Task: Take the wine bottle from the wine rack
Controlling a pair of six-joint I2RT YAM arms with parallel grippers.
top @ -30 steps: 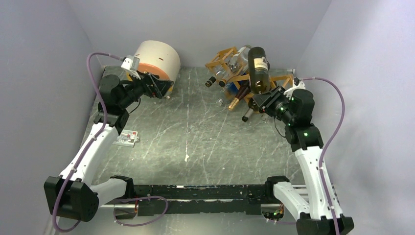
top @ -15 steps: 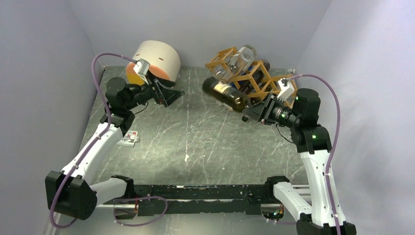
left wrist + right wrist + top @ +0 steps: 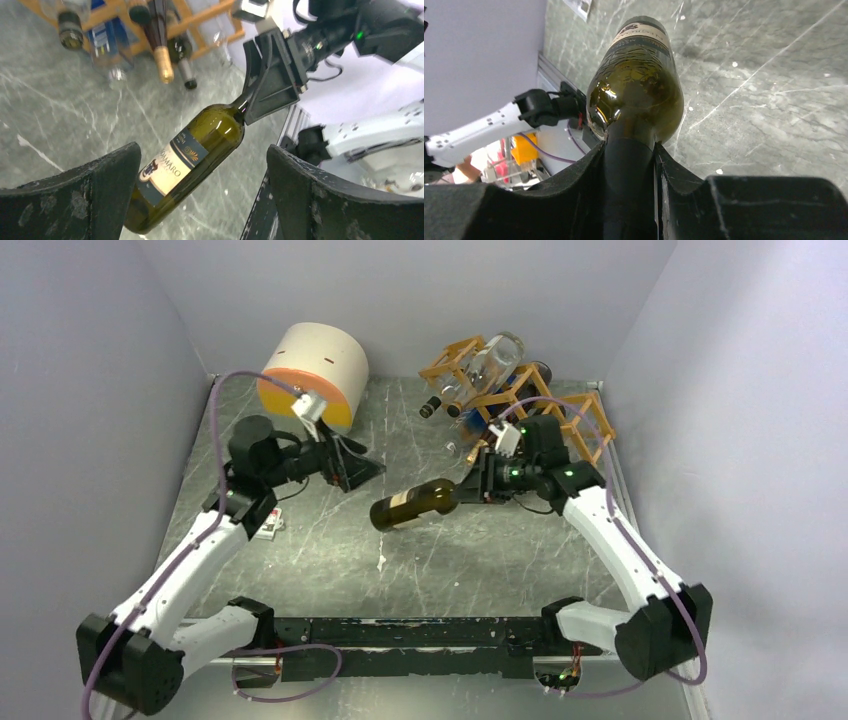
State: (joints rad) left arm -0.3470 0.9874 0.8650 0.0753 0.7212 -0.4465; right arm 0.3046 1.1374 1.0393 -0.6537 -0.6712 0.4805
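Top view: we are seeing the right gripper (image 3: 474, 485) clamped on the neck of the wine bottle (image 3: 415, 505). The bottle is lying nearly level over the table (image 3: 400, 575), clear of the wine rack (image 3: 480, 380) at the far right. The left gripper (image 3: 362, 468) is sitting just left of the bottle.

Left wrist view: we are looking between its wide-apart fingers (image 3: 90, 195) at the labelled bottle.

Right wrist view: the fingers (image 3: 574, 200) are pinching the dark neck.

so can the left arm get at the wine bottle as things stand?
Probably yes. The left claw is open and faces the wine bottle body, with nothing between them; the right claw grips only its neck.
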